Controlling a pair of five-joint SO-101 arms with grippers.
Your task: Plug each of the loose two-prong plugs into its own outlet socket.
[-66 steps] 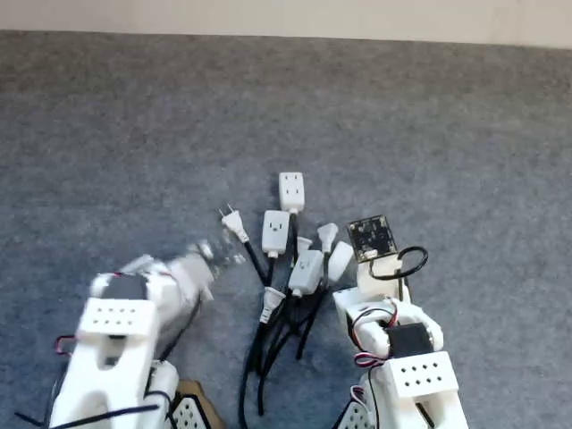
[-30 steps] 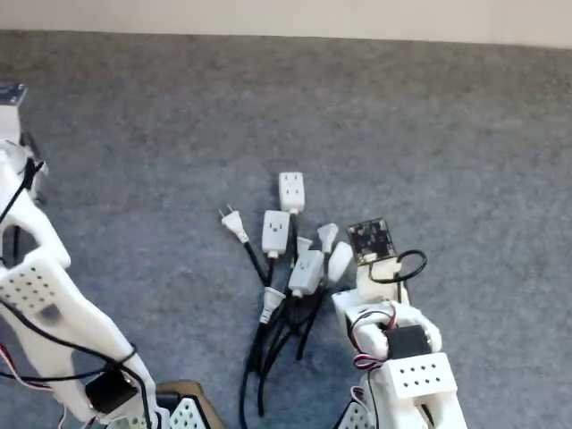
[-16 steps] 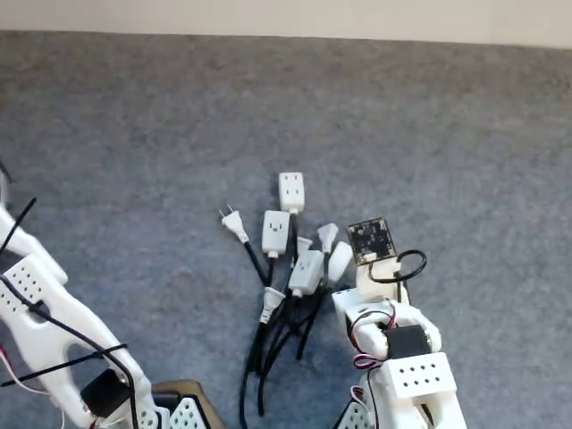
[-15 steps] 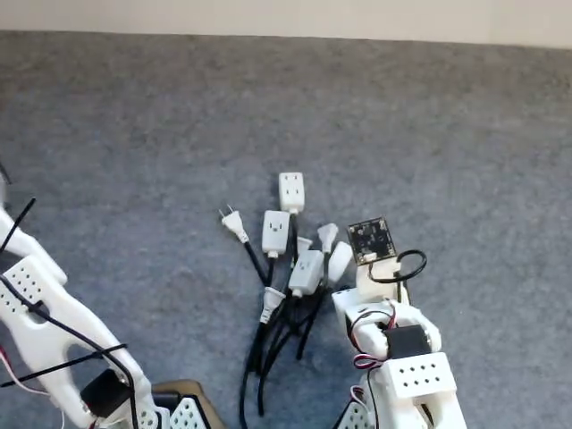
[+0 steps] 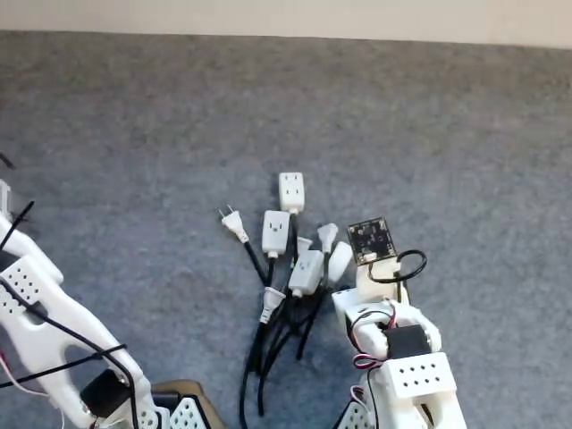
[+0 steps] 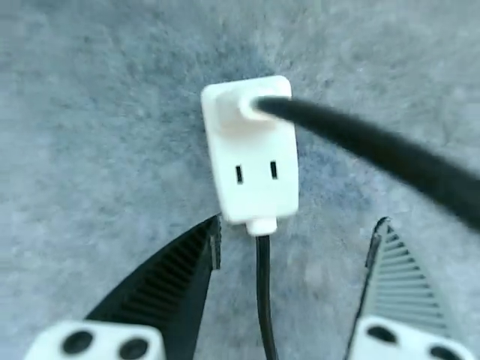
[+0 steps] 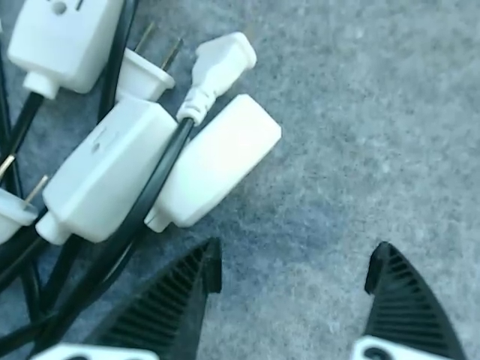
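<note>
While the left hand (image 6: 298,231) and right hand (image 7: 296,259) are spread, the light, rigid outlet socket (image 6: 251,154) is judged best pinched across its sides.

Plugs (image 5: 234,223), sockets (image 5: 290,190) on seemingly carpeted table (image 5: 447,134)

1. Both arms are white; the lower-right arm (image 5: 420,380) has a black servo (image 5: 409,340), red-white wires (image 5: 361,347) and a looped black cable (image 5: 409,264).
2. On the left end effector (image 6: 298,225), one ribbed finger is black, one pale grey.
</note>
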